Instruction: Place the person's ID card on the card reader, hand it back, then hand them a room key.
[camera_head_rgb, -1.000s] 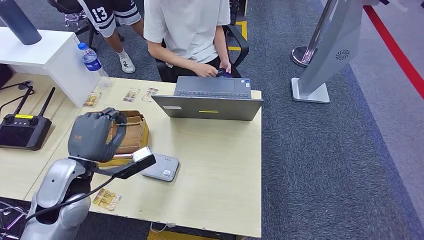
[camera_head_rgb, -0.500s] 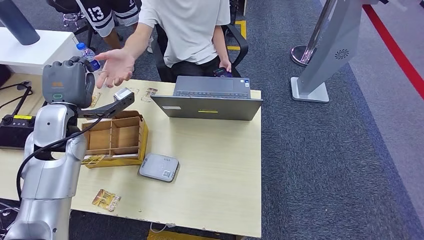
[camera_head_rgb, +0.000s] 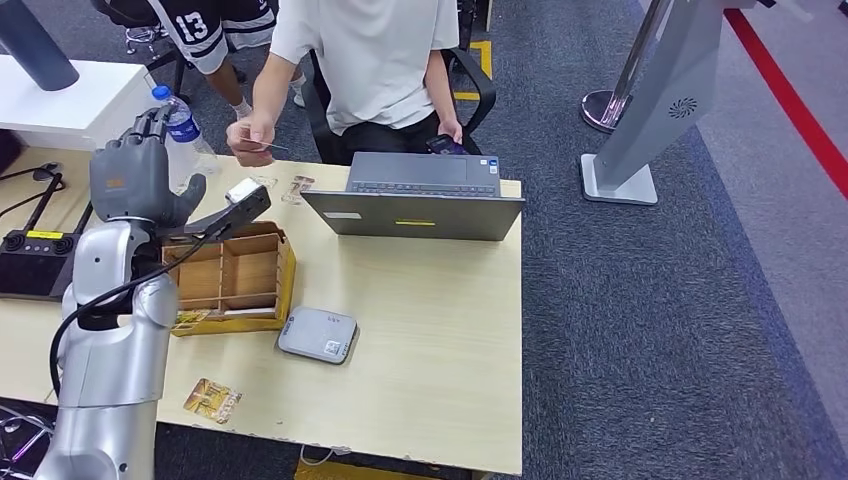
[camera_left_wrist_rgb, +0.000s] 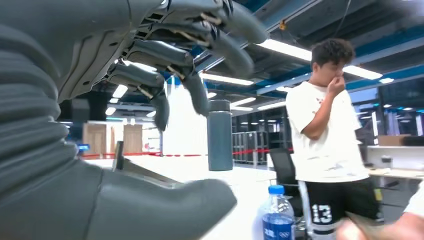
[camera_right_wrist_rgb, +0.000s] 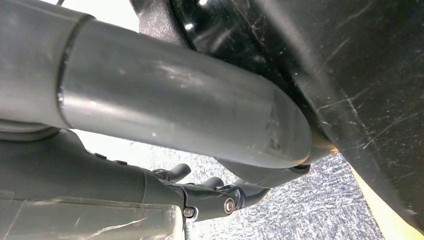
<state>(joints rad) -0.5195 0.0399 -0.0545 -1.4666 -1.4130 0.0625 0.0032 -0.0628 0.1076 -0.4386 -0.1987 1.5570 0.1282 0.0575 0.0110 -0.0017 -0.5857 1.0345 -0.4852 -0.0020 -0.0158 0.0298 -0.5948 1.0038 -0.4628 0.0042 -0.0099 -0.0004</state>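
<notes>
Water bottle (camera_head_rgb: 180, 122) standing right beside the raised left hand (camera_head_rgb: 135, 180); laptop (camera_head_rgb: 420, 198) sitting open at the table's (camera_head_rgb: 440, 330) far edge; wooden organizer box (camera_head_rgb: 232, 277) lying under the left arm. Card reader (camera_head_rgb: 319, 334) resting flat near the box. Left hand fingers (camera_left_wrist_rgb: 200, 45) spreading apart, holding nothing. Person's hand (camera_head_rgb: 250, 132) pinching a thin card (camera_head_rgb: 272, 147) beyond the table, long axis pointing roughly sideways toward the laptop. Right hand's (camera_right_wrist_rgb: 210, 192) finger state: cannot tell.

The person's hand (camera_head_rgb: 250, 131) has taken the card (camera_head_rgb: 272, 147) from the now-empty left hand (camera_head_rgb: 135, 178).
</notes>
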